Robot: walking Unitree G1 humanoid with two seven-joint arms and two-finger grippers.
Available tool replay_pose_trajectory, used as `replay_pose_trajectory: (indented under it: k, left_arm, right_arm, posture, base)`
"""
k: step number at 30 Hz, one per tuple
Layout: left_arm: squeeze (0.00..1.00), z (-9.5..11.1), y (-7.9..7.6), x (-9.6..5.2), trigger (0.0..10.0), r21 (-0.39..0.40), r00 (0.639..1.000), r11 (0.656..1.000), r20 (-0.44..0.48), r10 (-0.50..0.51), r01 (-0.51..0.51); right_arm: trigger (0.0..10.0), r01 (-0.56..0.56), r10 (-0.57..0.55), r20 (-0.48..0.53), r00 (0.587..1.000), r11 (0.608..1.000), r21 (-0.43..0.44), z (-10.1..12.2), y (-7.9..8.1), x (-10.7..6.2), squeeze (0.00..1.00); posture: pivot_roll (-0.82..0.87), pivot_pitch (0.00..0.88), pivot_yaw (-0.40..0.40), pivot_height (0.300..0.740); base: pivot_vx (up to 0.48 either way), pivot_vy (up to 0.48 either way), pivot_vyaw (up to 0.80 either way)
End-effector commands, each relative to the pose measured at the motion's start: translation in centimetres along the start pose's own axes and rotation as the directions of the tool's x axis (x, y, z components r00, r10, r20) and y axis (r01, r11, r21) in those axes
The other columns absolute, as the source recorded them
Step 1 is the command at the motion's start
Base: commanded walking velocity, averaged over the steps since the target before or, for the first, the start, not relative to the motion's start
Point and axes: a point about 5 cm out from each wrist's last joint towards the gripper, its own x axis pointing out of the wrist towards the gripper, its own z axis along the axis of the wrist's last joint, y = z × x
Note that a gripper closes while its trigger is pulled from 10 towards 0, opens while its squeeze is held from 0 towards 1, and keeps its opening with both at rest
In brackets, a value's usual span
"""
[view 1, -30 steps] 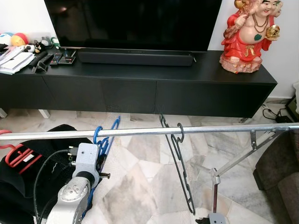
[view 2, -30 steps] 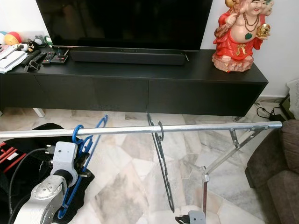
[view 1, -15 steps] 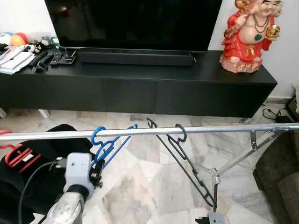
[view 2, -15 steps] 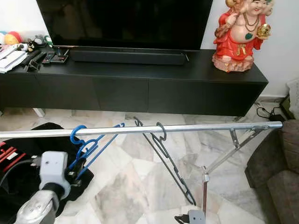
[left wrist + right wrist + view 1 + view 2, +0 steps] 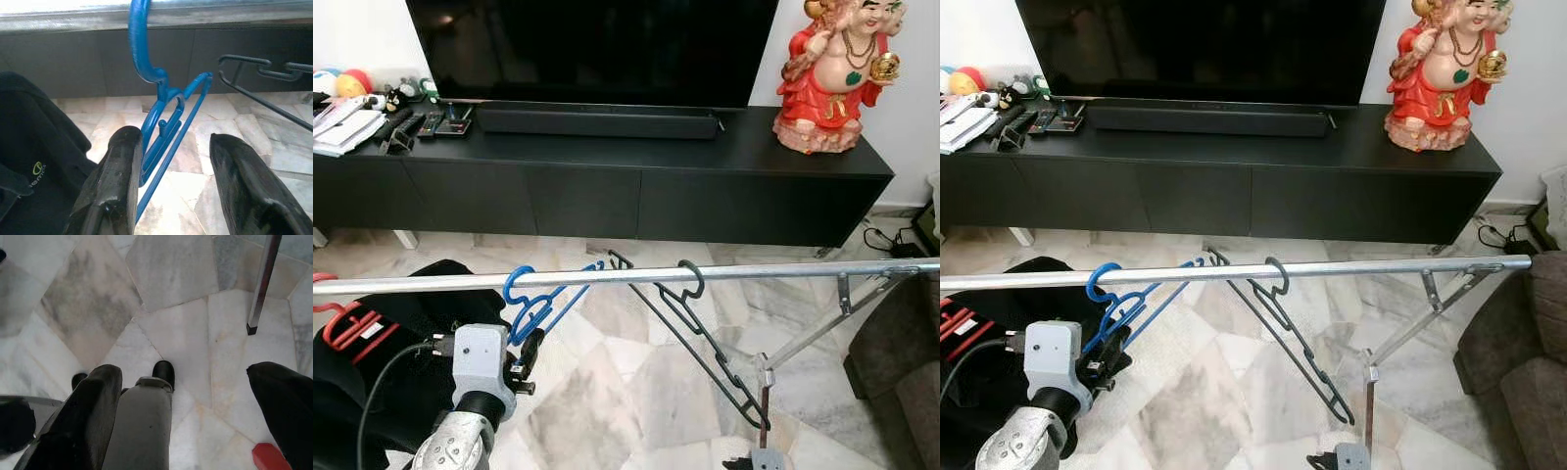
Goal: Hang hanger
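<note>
While our left tool [image 5: 168, 161] sits just below the long silver metal rail [image 5: 724, 273], its fingers are spread apart, with the blue plastic hanger [image 5: 540, 299] between them. That hanger's hook is over the rail. Beside it hangs a tilted black hanger [image 5: 700, 338]. Our right tool [image 5: 195, 406] is spread wide too, over the marble floor [image 5: 166, 318].

The blue hanger [image 5: 540, 302] hangs by its hook over the silver rail [image 5: 783, 270], tilted sideways. A dark hanger [image 5: 700, 343] hangs near it, also swung aslant
</note>
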Motion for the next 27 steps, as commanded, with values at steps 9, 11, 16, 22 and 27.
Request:
replay_pose_trajectory:
  k: [9, 11, 16, 22, 27]
  left_arm:
    - [0.0, -0.72, -0.13, -0.22, 10.0, -0.009, 1.0, 1.0, -0.01, -0.023, 0.023]
    - [0.0, -0.72, -0.13, -0.2, 10.0, -0.01, 1.0, 1.0, -0.009, -0.025, 0.025]
    - [0.0, -0.71, -0.18, -0.18, 10.0, -0.01, 1.0, 1.0, -0.006, -0.029, 0.029]
    - [0.0, -0.66, -0.17, -0.15, 10.0, -0.011, 1.0, 1.0, -0.002, -0.029, 0.029]
    - [0.0, -0.71, -0.18, -0.12, 10.0, -0.011, 1.0, 0.999, -0.001, -0.031, 0.031]
  right_arm:
    - [10.0, 0.01, -0.01, -0.011, 1.0, 1.0, 0.018, -0.5, -0.14, -0.11, 0.0]
    - [10.0, 0.011, -0.011, -0.01, 1.0, 1.0, 0.021, -0.49, -0.14, -0.1, 0.0]
    - [10.0, 0.009, -0.009, -0.013, 1.0, 1.0, 0.014, -0.45, -0.15, -0.09, 0.0]
    - [10.0, 0.009, -0.009, -0.012, 1.0, 1.0, 0.016, -0.41, -0.14, -0.08, 0.0]
    - [10.0, 0.009, -0.008, -0.012, 1.0, 1.0, 0.012, -0.37, -0.13, -0.07, 0.0]
  posture:
    - [0.02, 0.11, -0.007, 0.74]
    - [0.02, 0.112, -0.008, 0.74]
    - [0.02, 0.116, -0.009, 0.74]
    - [0.02, 0.12, -0.009, 0.74]
    - [0.02, 0.123, -0.009, 0.74]
  base:
    - [0.0, 0.0, 0.0]
    - [0.0, 0.0, 0.0]
    - [0.0, 0.0, 0.0]
    - [0.0, 0.0, 0.0]
    - [0.0, 0.0, 0.0]
